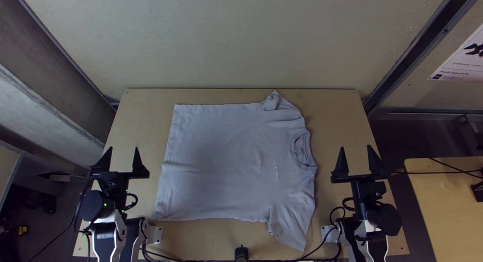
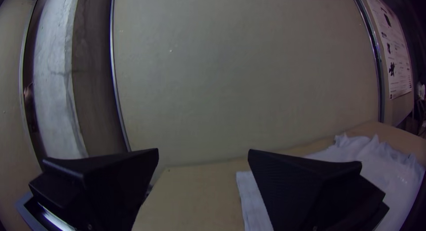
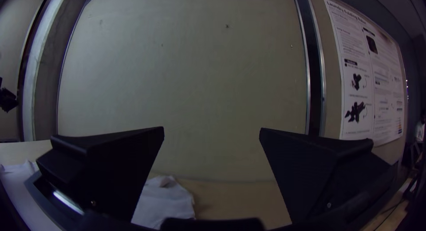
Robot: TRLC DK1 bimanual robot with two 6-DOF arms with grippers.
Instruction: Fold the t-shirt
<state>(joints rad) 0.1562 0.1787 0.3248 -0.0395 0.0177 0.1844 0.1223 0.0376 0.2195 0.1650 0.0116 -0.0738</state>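
A pale grey t-shirt [image 1: 226, 161] lies spread on the table, collar toward the right and hem toward the left. Its far sleeve is partly turned over near the back edge; the near sleeve points toward the front. My left gripper [image 1: 122, 159] is open at the table's left side, apart from the shirt. At the right side my right gripper [image 1: 360, 159] stands open, clear of the collar. The left wrist view has the left gripper [image 2: 203, 153] with shirt cloth [image 2: 386, 169] beyond one finger. Between the fingers of the right gripper [image 3: 211, 131], part of the shirt [image 3: 164, 204] appears farther off.
The light wooden table [image 1: 211, 242] has bare strips around the shirt. A small black device [image 1: 241, 253] stands at the near edge, with cables [image 1: 191, 260] running along it. Behind the table rises a pale panel [image 1: 241, 40]. Another wooden table [image 1: 443, 206] stands at the right.
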